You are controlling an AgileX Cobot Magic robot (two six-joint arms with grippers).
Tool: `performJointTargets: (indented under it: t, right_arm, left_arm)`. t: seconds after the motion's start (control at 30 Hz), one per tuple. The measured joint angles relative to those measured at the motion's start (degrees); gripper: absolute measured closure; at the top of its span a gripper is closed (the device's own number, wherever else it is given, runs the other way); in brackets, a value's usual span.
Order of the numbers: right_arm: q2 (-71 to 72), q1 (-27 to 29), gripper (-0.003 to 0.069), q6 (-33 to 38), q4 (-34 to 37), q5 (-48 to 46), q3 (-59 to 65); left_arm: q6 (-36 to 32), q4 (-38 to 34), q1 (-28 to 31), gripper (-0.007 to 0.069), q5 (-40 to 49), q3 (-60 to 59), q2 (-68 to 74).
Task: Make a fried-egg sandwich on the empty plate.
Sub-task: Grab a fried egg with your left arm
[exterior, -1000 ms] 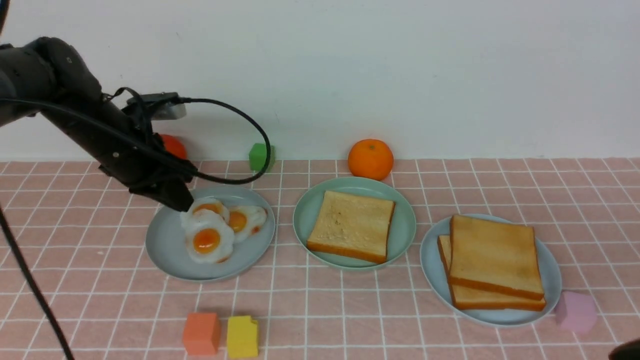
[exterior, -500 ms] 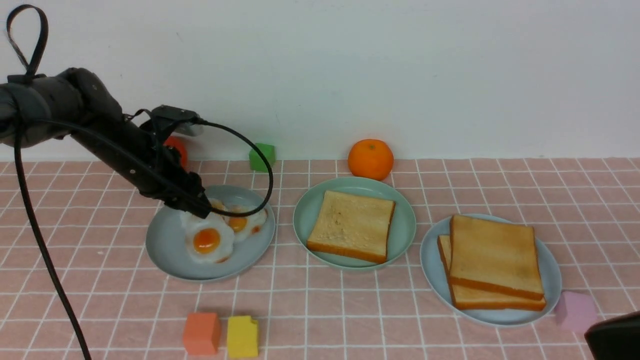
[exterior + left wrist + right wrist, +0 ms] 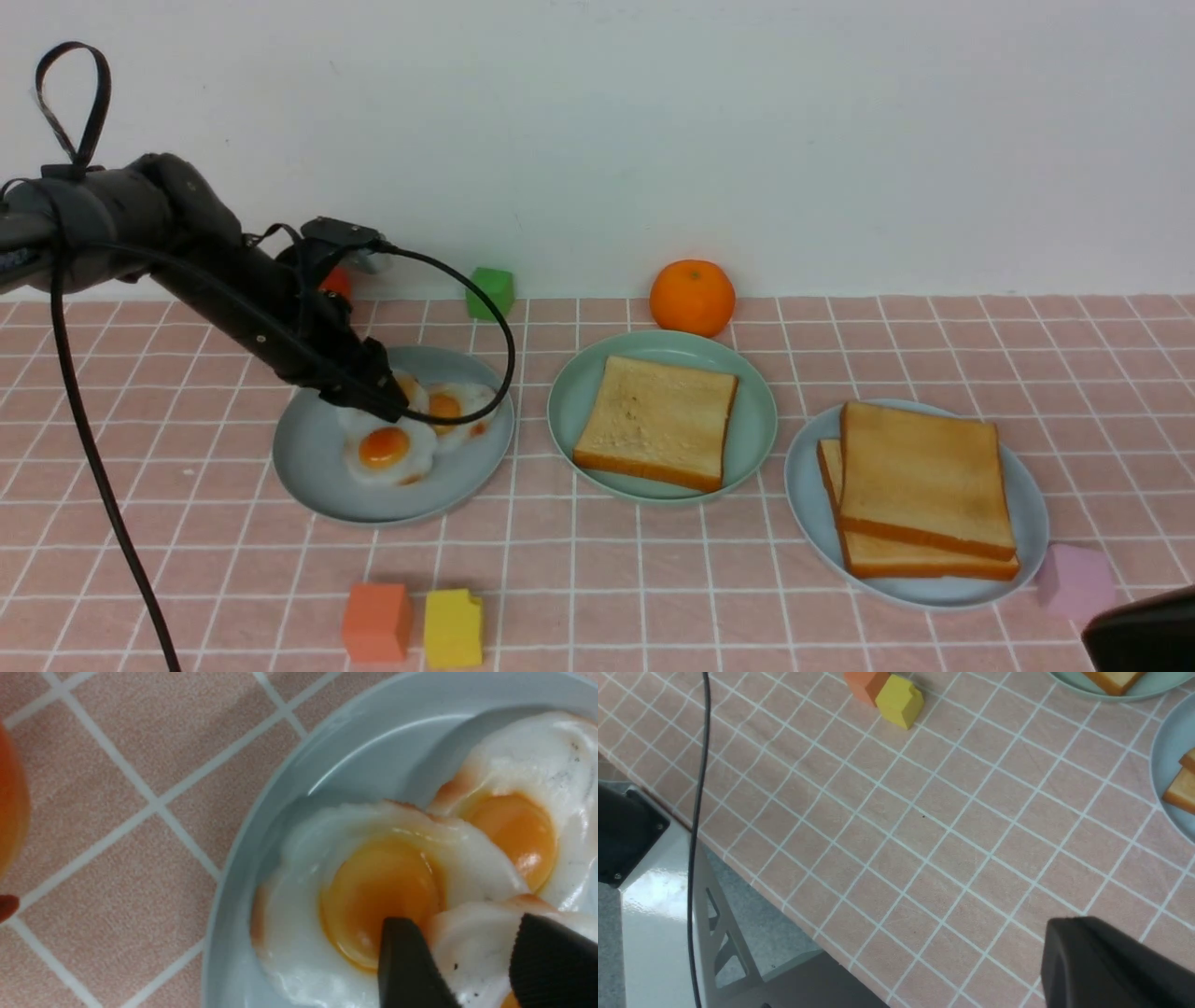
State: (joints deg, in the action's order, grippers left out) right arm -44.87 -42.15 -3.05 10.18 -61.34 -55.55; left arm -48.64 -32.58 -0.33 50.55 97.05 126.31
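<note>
Over the grey plate, left hand, fingers spread, straddles the top egg; two other eggs beside; toast on teal plate.

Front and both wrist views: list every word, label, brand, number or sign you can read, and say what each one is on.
No text, label, brand, number or sign can be read in any view.
Toast slice, fried eggs, mint-green plate: plain.
Orange fruit, green block, orange block, yellow block, pink block: no markings visible.
Checked tablecloth: only grid lines.
</note>
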Motion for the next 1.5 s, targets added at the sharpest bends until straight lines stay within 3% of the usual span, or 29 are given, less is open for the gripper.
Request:
performJointTargets:
  t: [0.1,0.27,0.33,0.6,0.97,1.17,1.37,1.5]
  right_arm:
    - [0.00,0.00,0.0627,0.06,0.13,0.13,0.00]
    - [0.00,0.00,0.0626,0.18,0.29,0.13,0.00]
    - [0.00,0.00,0.0624,0.18,0.35,0.15,0.00]
    - [0.00,0.00,0.0615,0.18,0.35,0.34,0.00]
    - [0.00,0.00,0.0609,0.18,0.35,1.41,0.04]
    - [0.00,0.00,0.0606,0.18,0.35,1.41,0.04]
    - [0.00,0.00,0.0603,0.18,0.35,1.41,0.04]
    - [0.00,0.00,0.0599,0.18,0.35,1.41,0.04]
  left_arm:
    - [0.00,0.23,0.00,0.0367,0.12,0.18,-0.27]
    - [0.00,0.52,0.05,0.0393,0.05,0.18,-1.46]
    - [0.00,0.65,-0.02,0.0380,-0.53,0.18,-1.96]
    - [0.00,1.06,-0.02,0.0211,-2.09,0.18,-2.22]
    - [0.00,0.71,-0.02,0.0202,-1.43,0.18,-0.03]
    - [0.00,0.21,-0.02,0.0270,-0.75,0.50,0.23]
    - [0.00,-0.21,-0.02,0.0414,0.72,0.50,-0.06]
    - [0.00,0.91,-0.02,0.0423,1.37,0.50,-1.19]
